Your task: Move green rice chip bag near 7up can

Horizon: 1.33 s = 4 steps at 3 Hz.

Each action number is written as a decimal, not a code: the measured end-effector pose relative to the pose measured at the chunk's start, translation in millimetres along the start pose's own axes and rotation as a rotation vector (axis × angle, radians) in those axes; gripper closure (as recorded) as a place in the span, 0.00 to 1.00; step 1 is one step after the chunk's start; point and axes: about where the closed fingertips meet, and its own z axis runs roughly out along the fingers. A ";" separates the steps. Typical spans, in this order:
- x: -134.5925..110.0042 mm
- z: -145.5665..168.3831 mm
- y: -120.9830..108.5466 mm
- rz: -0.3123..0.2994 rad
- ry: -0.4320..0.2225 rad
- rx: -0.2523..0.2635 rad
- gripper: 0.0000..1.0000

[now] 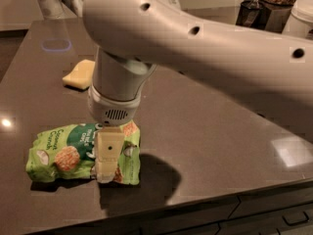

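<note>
Here the gripper (108, 166) hangs upright over the right end of the green rice chip bag (61, 153), likely placed for a grasp. The bag lies flat toward seven o'clock on the counter (220, 131). Whether the claw has closed cannot be told, and the 7up can is out of view.

Your gripper (107, 168), over the green rice chip bag (58, 153), hides its logo from you — the arm (205, 38) clips the sponge (78, 75).

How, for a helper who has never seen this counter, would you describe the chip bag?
On the dark counter, look near the front edge, under the white robot arm. The chip bag lies flat there, with the pincer down on its right end. It is crinkly green with round tan chip pictures, unlike the plain yellow sponge farther back.
</note>
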 end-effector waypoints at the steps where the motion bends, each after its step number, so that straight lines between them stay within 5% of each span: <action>1: -4.9 13.9 -3.6 0.007 0.013 -0.040 0.21; 2: -4.6 16.0 -7.7 0.018 0.018 -0.054 0.43; 4: 30.0 -14.6 -39.2 0.117 0.014 0.008 0.90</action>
